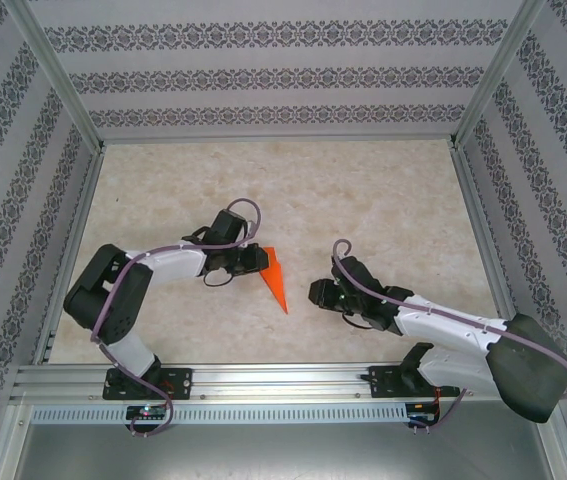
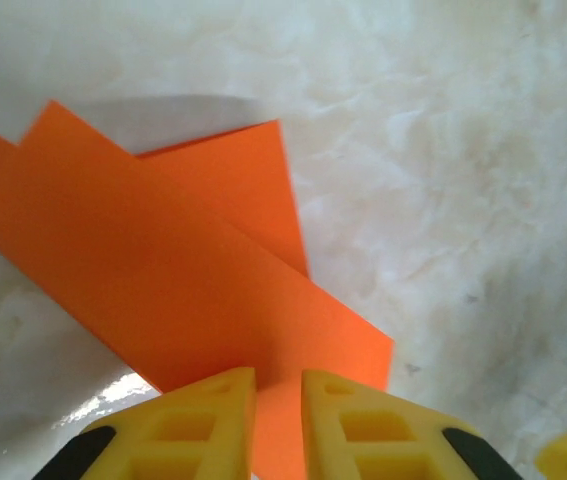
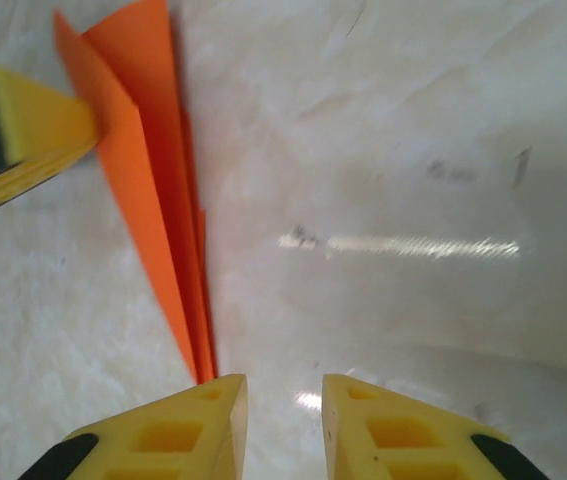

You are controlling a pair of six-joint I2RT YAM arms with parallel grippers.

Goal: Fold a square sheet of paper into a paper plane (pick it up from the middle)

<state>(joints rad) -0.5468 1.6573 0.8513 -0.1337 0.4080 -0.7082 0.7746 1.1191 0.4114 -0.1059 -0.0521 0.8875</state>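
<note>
The orange sheet of paper is folded into a narrow pointed paper plane [image 1: 276, 279] that rests on the table, its tip toward the near edge. My left gripper [image 1: 260, 260] is at the plane's wide tail. In the left wrist view the folded orange layers [image 2: 163, 250] run into the small gap between my left gripper's [image 2: 279, 390] yellow fingers, which stand slightly apart. My right gripper [image 1: 316, 293] is just right of the tip and open with nothing between its fingers. In the right wrist view the plane [image 3: 148, 200] ends beside the left fingertip of my right gripper [image 3: 285, 395].
The pale marbled table [image 1: 363, 200] is ringed by aluminium frame rails [image 1: 473, 210] and patterned walls. A metal rail [image 1: 263, 380] carrying both arm bases runs along the near edge. The left gripper's yellow finger [image 3: 28, 130] touches the plane's tail in the right wrist view.
</note>
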